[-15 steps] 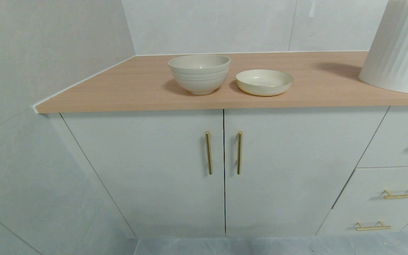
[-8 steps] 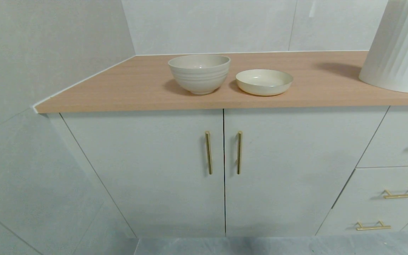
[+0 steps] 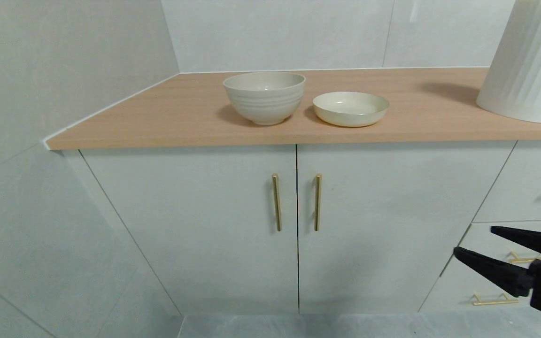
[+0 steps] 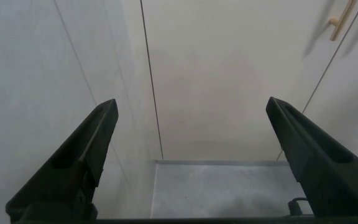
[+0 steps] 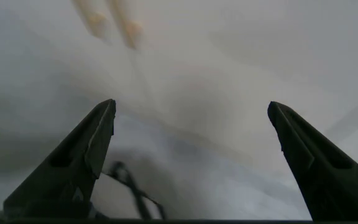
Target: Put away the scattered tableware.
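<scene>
Item one: deep bowl (image 3: 264,97), cream, round-bodied, faint ribbed bands round the outside, small foot, upright and seemingly empty; set on the wooden worktop (image 3: 158,122) at 12 o'clock, close to the front edge. Item two: shallow dish (image 3: 350,108), paler cream with a glossy inside, low flared wall, upright; just beside the bowl at its 3 o'clock, apart by a narrow gap. Both probably left loose near the edge, hence within easy reach from the front, and not yet put away. Likely destination, by judgement only: the cupboard directly beneath, at 6 o'clock of the pair, both doors shut, two slim gold handles (image 3: 276,202) side by side at the centre seam. Right claw (image 3: 474,240), black, spread wide and holding nothing, low at 4 o'clock before the drawer fronts (image 3: 510,188); plausibly held at that height to address a cupboard handle ahead of any lift of the tableware. Left claw (image 4: 190,106), likewise spread wide and empty, low before the cupboard front near the floor. Also noted: tall white ribbed vessel (image 3: 529,61) on the worktop at 2 o'clock, well apart from the dish.
</scene>
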You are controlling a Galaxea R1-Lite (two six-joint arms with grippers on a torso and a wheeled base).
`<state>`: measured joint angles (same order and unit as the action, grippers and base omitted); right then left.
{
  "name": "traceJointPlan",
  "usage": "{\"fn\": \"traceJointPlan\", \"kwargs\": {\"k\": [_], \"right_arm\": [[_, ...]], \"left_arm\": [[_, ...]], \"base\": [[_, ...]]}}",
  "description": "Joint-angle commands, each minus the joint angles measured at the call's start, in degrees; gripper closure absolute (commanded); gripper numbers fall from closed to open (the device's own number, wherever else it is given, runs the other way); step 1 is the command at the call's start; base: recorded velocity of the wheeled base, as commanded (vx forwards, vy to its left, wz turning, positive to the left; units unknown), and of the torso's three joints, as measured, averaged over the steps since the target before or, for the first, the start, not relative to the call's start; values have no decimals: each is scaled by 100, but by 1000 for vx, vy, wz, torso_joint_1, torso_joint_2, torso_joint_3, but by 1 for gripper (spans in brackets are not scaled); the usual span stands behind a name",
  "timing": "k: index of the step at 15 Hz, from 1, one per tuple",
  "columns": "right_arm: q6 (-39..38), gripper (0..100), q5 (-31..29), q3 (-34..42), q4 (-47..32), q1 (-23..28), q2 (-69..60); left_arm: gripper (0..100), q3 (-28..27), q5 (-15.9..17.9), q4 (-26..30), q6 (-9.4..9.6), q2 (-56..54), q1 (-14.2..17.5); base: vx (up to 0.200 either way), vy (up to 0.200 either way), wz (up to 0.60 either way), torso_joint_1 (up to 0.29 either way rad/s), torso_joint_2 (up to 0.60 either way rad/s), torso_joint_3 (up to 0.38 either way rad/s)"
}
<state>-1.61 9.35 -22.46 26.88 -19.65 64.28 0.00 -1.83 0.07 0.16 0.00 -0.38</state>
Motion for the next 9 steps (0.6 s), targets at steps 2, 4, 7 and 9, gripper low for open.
{"fn": "traceJointPlan", "kwargs": {"k": [2, 4, 7, 9], "right_arm": [[-744, 0, 278, -1033, 801, -1252, 2097], [-762, 0, 375, -1279, 1320, -1524, 2704], [-753, 0, 375, -1824, 1909, -1797, 3530], [-1096, 0, 366, -2052, 1961, -1797, 3890]], "left_arm": [[0, 0, -2, 1, 11, 0, 3], [0, 0, -2, 1, 2, 0, 3], [0, 0, -2, 1, 2, 0, 3], [0, 0, -2, 1, -7, 0, 3]], "base": [[0, 0, 0, 0, 0, 0], [0, 0, 0, 0, 0, 0], [0, 0, 0, 0, 0, 0], [0, 0, 0, 0, 0, 0]]}}
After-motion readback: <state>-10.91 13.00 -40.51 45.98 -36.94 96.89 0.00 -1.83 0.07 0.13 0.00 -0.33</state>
